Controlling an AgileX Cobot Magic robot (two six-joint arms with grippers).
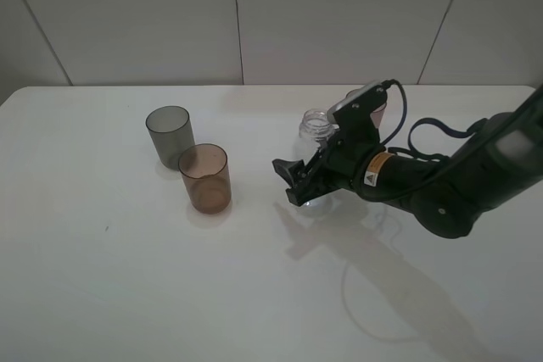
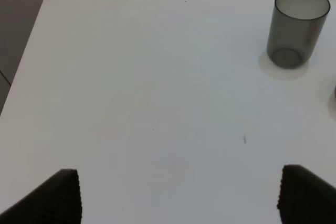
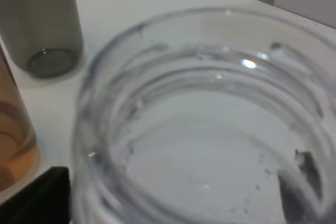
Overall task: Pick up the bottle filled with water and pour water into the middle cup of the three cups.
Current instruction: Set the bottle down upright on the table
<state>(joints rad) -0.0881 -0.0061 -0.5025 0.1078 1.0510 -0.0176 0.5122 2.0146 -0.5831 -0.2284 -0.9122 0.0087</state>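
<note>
The clear, uncapped bottle [image 1: 316, 127] stands upright on the white table [image 1: 127, 277], right of two of the cups. My right gripper [image 1: 293, 181] is low around its body, with the fingers spread on either side of it, open. The right wrist view looks straight down the bottle's wide threaded neck [image 3: 205, 114]; I cannot make out the water. The amber middle cup [image 1: 204, 177] stands left of the bottle and also shows in the right wrist view [image 3: 13, 140]. The smoky grey cup [image 1: 170, 135] stands behind it. Only a mauve-pink sliver of the third cup [image 1: 378, 110] shows behind the right wrist. My left gripper [image 2: 178, 198] is open above bare table.
The grey cup [image 2: 296, 27] is ahead of the left gripper, far off. The table's far edge meets a panelled wall [image 1: 237, 14]. The right arm [image 1: 458, 184] lies across the table's right side.
</note>
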